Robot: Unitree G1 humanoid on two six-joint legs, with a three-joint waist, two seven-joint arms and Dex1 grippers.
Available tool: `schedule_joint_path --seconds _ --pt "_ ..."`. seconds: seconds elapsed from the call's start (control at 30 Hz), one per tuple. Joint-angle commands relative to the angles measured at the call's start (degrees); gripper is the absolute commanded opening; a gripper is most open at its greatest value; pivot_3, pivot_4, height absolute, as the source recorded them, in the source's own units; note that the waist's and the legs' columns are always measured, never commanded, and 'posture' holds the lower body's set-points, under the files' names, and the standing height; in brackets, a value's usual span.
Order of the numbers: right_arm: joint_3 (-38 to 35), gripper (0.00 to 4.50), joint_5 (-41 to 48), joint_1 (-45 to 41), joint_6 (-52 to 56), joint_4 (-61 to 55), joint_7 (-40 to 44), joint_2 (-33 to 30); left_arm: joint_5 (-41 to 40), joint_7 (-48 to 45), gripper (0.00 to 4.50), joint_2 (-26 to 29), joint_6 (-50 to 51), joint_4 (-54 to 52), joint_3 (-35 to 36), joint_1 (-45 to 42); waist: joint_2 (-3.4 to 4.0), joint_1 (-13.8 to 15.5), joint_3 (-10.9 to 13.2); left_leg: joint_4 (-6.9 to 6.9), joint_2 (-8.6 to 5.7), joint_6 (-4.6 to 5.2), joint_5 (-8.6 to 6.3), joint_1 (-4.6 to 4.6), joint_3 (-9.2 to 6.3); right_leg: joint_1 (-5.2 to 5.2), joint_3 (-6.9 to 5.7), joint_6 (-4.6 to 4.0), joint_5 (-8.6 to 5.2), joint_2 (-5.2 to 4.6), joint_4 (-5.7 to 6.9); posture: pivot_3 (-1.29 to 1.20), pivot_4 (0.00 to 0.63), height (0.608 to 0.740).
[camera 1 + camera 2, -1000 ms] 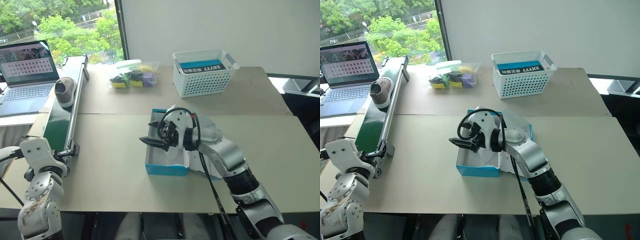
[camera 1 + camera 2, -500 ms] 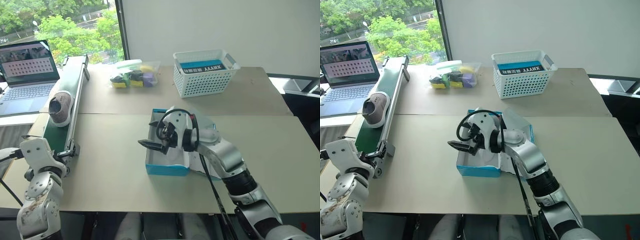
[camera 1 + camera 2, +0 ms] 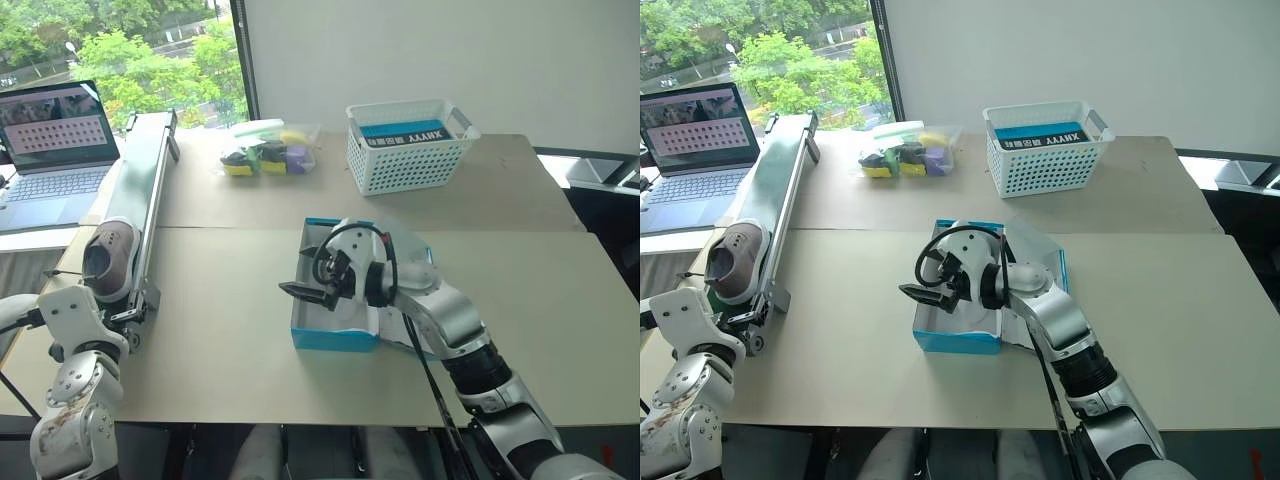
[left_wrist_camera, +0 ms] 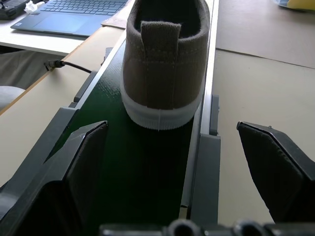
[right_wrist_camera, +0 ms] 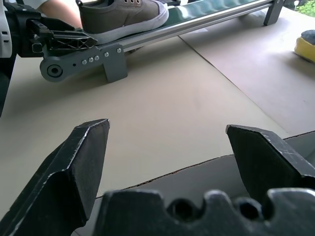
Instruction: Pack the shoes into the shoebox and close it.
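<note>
At the near end of the conveyor (image 3: pixel 150 200) sits a taupe shoe (image 3: pixel 108 258), heel toward the left gripper (image 4: pixel 177 147), whose fingers stand spread wide (nothing between them). It should close squarely around the heel. Right of the conveyor, the right gripper (image 3: pixel 312 279) hovers unclenched and empty over the open shoebox (image 3: pixel 335 338).

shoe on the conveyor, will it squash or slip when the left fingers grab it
The shoe looks like soft fabric above a firmer pale sole, so its upper will probably give under a squeeze. Its cloth surface likely grips well. It seems light, and its flat sole makes rolling unlikely.
</note>
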Motion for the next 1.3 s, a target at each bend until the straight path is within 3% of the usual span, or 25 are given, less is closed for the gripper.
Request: schedule_joint_path --seconds 0.03,0.2,0.3,0.4,0.47,0.7,0.87,1.0,1.17,1.3 --pt "-2.1 4.46 0.5 -1.4 -0.6 -1.2 -0.2 0.7 0.9 1.4 4.50 1.2 1.5 0.5 2.0 -0.3 0.00 0.0 0.0 0.00 0.00 0.00 0.00 0.00 0.00 0.00 0.00 0.00 0.00 0.00 0.00 0.00 0.150 0.739" --pt "-2.9 4.46 0.9 -1.7 0.1 -1.8 -0.6 1.1 -0.9 1.6 4.50 0.6 3.0 0.7 2.9 -1.3 -0.01 0.0 0.0 0.00 0.00 0.00 0.00 0.04 0.00 0.03 0.00 0.00 0.00 0.00 0.01 0.00 0.150 0.739" --pt "-3.4 4.50 1.0 -2.0 0.4 -2.0 -0.8 1.4 -0.8 1.0 3.90 0.8 2.2 0.7 2.7 -1.5 -0.01 0.0 0.0 0.00 0.00 0.00 0.00 0.04 0.00 0.02 0.00 0.00 0.00 0.00 0.02 0.00 0.150 0.739" --pt "-3.8 4.50 0.8 -2.3 0.5 -1.8 -1.1 1.3 -2.1 1.2 2.87 0.0 1.7 0.3 3.5 -2.9 -0.01 0.2 0.0 0.00 0.00 0.00 0.00 0.05 0.00 0.02 0.00 0.00 0.00 0.00 0.02 0.00 0.150 0.739" --pt "-3.9 4.50 0.7 -2.5 0.4 -1.6 -1.2 1.3 -2.4 1.2 2.62 -0.1 1.3 0.2 3.7 -3.5 -0.01 0.3 0.0 0.00 0.00 -0.03 0.02 0.07 -0.01 0.03 -0.01 -0.02 0.01 0.00 0.04 0.00 0.150 0.739" --pt "-7.6 4.50 2.9 -4.5 4.1 0.8 -4.2 3.5 -0.4 -1.2 2.58 -1.2 -9.2 -6.3 -1.0 -5.7 -0.26 0.4 -0.1 0.00 0.00 -0.07 0.02 0.05 -0.01 0.04 -0.01 -0.03 0.02 0.00 0.01 0.00 0.150 0.739" --pt "-22.7 4.50 20.1 -11.3 31.4 8.9 -11.2 12.1 -3.0 -6.9 2.58 -3.0 -9.4 -12.2 -12.9 -5.7 -0.29 0.4 0.0 0.01 0.01 -0.11 0.03 0.01 0.00 0.01 0.04 -0.08 0.11 0.00 0.03 0.00 0.150 0.739" --pt "-29.9 4.50 27.2 -13.7 42.5 10.9 -15.8 16.6 -5.8 -9.6 2.58 -4.6 -7.6 -15.2 -19.6 -5.8 -0.28 0.3 0.0 -0.03 0.03 -0.09 0.01 -0.02 0.00 0.00 0.02 -0.09 0.11 0.00 0.01 0.00 0.150 0.739" --pt "-35.7 4.50 32.4 -15.3 47.7 10.4 -21.3 21.6 -6.7 -11.1 2.58 -5.7 -4.8 -17.6 -29.2 -5.6 -0.28 0.0 0.0 0.00 0.01 -0.08 0.02 -0.10 0.02 -0.10 0.03 -0.08 0.11 0.01 0.06 0.00 0.150 0.739" --pt "-37.2 4.50 33.3 -15.9 48.1 10.3 -24.8 23.4 -7.0 -11.4 2.58 -6.1 -4.1 -18.4 -32.1 -5.7 -0.25 0.0 0.0 0.01 0.04 -0.07 0.02 -0.05 0.03 -0.04 0.03 -0.07 0.10 0.08 0.06 0.00 0.150 0.739"
